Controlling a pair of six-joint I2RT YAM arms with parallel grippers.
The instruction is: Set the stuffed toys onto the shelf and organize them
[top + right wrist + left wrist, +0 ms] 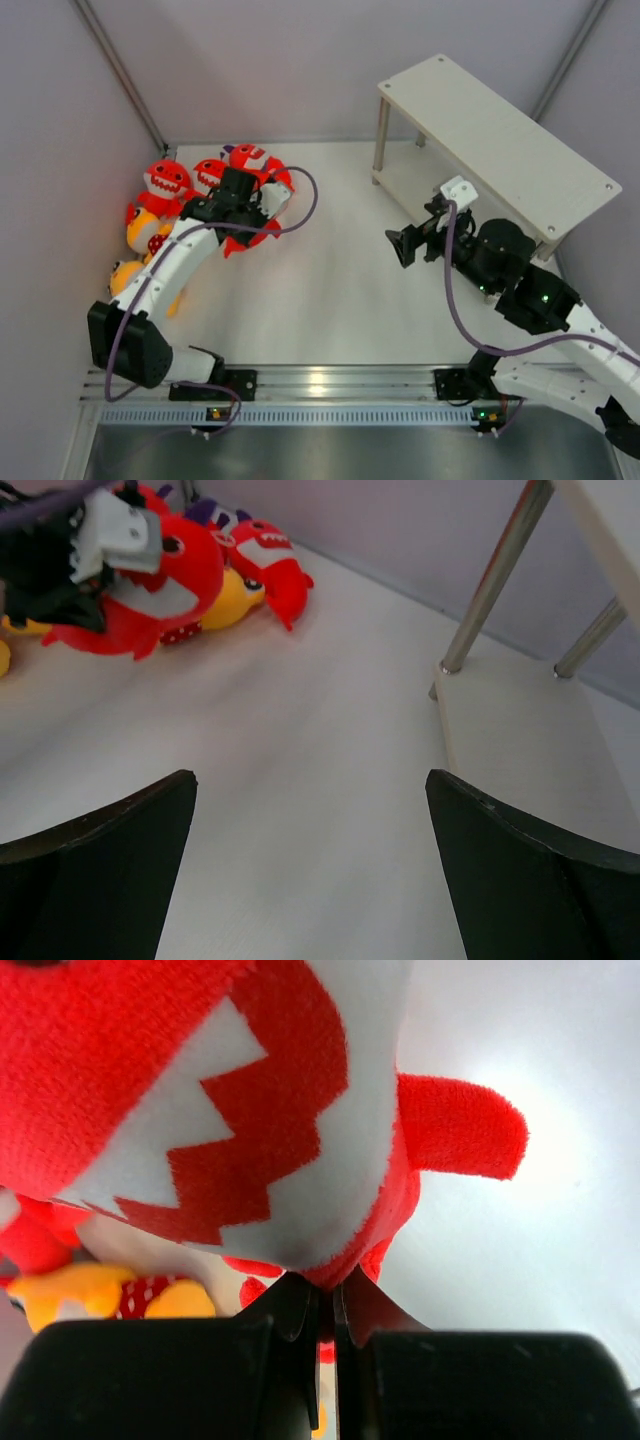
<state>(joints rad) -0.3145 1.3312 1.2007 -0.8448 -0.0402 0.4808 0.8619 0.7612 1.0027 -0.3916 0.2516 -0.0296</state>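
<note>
My left gripper (243,212) is shut on the lower edge of a red shark (244,243) with a white toothy mouth. The shark fills the left wrist view (250,1110), pinched between the fingertips (300,1305). More red sharks (165,180) and yellow-orange figures (143,232) lie in a pile at the far left. My right gripper (404,246) is open and empty over the table beside the shelf (500,140). The right wrist view shows the held shark (175,590), another shark (272,558) and the shelf's lower board (520,730).
Grey walls close in the left, back and right sides. The shelf's metal legs (492,580) stand at the right. The left arm's purple cable (305,205) loops past the held shark. A metal rail (320,385) runs along the near edge.
</note>
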